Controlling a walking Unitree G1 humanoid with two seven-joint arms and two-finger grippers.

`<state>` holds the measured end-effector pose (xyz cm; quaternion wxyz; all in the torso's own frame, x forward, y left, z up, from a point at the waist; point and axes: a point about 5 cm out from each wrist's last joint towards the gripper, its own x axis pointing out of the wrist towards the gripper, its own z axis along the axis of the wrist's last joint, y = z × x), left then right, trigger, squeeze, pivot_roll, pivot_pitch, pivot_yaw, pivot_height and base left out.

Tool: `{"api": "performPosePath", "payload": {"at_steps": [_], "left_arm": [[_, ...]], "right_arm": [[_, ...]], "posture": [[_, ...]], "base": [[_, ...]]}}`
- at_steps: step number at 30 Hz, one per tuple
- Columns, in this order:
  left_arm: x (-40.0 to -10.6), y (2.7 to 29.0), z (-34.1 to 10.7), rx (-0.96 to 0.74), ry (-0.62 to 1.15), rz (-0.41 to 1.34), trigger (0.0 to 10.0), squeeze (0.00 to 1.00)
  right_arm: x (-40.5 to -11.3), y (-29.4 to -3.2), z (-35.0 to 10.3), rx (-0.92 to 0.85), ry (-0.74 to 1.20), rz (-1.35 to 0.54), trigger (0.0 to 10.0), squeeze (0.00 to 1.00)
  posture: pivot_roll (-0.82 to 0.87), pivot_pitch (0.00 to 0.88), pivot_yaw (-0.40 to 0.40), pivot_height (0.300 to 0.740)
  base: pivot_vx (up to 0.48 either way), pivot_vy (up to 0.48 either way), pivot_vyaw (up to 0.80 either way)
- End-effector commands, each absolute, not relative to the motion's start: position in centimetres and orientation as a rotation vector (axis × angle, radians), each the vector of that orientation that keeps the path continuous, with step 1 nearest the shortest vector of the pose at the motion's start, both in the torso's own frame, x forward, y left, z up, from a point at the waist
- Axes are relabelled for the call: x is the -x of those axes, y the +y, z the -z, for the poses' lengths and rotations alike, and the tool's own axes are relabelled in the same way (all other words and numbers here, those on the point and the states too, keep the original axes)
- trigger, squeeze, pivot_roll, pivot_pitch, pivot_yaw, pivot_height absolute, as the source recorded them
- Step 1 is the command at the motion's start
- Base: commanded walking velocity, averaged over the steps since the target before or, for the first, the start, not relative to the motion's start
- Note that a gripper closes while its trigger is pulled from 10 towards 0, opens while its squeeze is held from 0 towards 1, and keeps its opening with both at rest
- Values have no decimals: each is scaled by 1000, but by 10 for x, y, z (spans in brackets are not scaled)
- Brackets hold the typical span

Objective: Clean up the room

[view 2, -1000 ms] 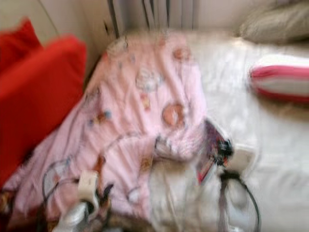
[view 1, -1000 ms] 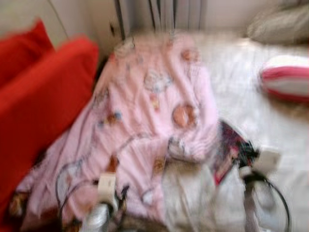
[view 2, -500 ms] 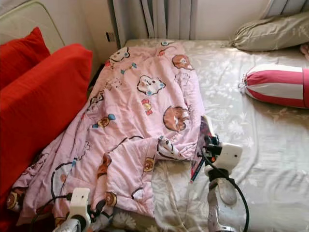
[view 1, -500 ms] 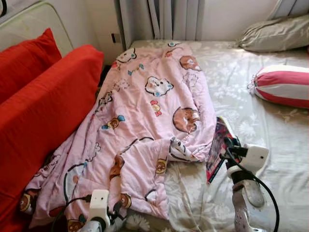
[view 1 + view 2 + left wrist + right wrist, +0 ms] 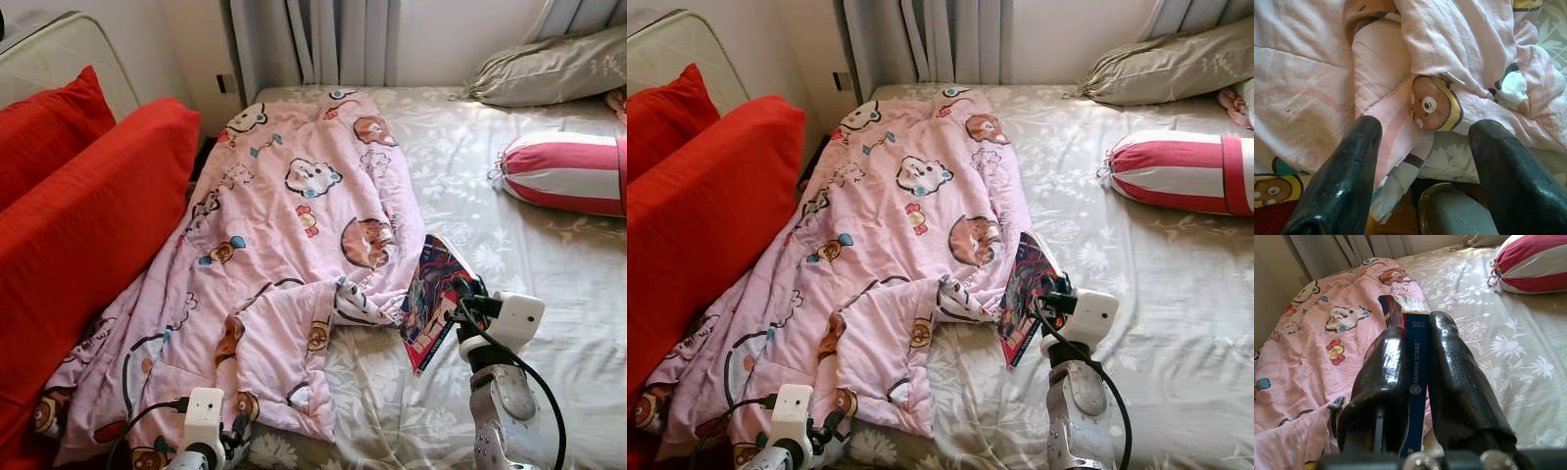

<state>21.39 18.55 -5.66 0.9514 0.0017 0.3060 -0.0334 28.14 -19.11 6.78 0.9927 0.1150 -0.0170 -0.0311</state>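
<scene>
Right end effector (image 5: 1415,382): fingers clamped tight on spine of a thin blue-spined magazine w/ colourful cover (image 5: 431,299); magazine is being held on edge, tilted, just above the bed w/ grey floral sheet (image 5: 549,255), beside the right edge of the pink quilted blanket w/ cartoon animal print (image 5: 284,245). Left end effector (image 5: 1422,161): fingers spread wide, nothing gripped, being held over the blanket's near hem at foot of bed. Blanket is lying crumpled along bed's left side, against red cushions (image 5: 88,206). Red-and-white striped bolster (image 5: 563,171) and grey pillow (image 5: 549,69) are resting at far right, well apart from magazine.
</scene>
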Motion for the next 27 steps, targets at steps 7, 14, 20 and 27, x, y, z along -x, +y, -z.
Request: {"api": "performPosePath", "payload": {"at_steps": [7, 14, 20, 27], "left_arm": [[-208, 188, 60, -12, 642, 62, 10000, 0], [-206, 190, 61, -16, 652, 55, 10000, 0], [-207, 190, 61, -17, 651, 53, 10000, 0], [-207, 190, 61, -19, 655, 56, 10000, 0]], "right_arm": [[-282, -186, -68, -236, -38, 57, 10000, 0], [-282, -186, -68, -240, -44, 65, 10000, 0], [-282, -185, -68, -241, -43, 60, 10000, 0], [-281, -186, -67, -241, -37, 59, 10000, 0]], "posture": [[57, 79, 45, 706], [59, 86, 46, 706], [61, 90, 48, 706], [62, 92, 51, 706]], "base": [[0, -300, -705], [0, -301, -286], [0, -289, 0], [0, -264, 0]]}}
